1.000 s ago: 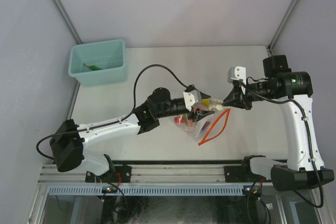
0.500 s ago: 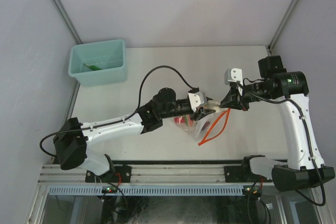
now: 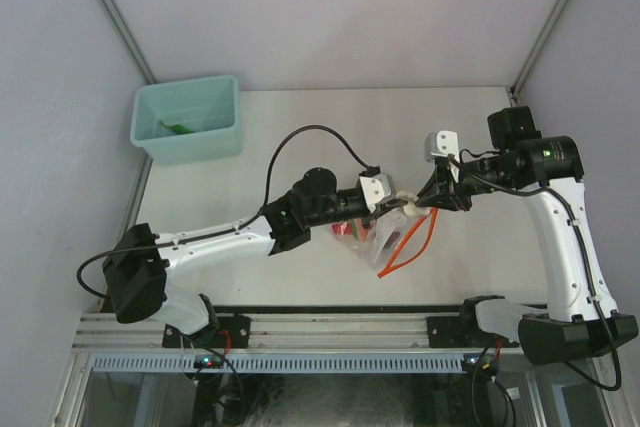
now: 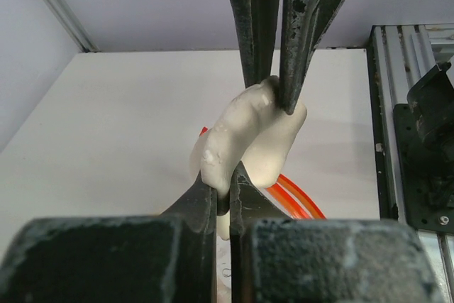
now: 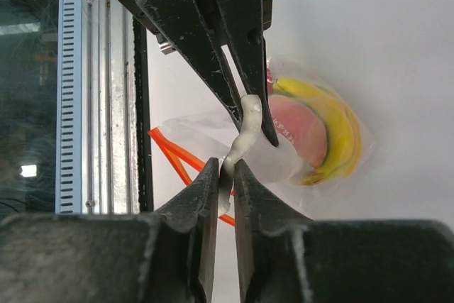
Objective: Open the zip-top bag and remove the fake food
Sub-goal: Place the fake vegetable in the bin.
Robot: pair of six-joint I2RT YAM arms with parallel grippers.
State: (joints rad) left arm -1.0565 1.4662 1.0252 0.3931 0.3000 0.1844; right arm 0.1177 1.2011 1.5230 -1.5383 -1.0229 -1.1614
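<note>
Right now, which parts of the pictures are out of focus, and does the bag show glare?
Left wrist view: the left fingers at the bottom blurred, the whitish piece sharp. Right wrist view: the right fingers blurred too; the zip-top bag and banana clear, no strong glare. Top view: even light, soft shadows.

The whitish piece [image 4: 248, 136] is seen as matt, lumpy plastic, the zip-top bag [image 5: 188, 124] as clear, crinkled, glossy film.
</note>
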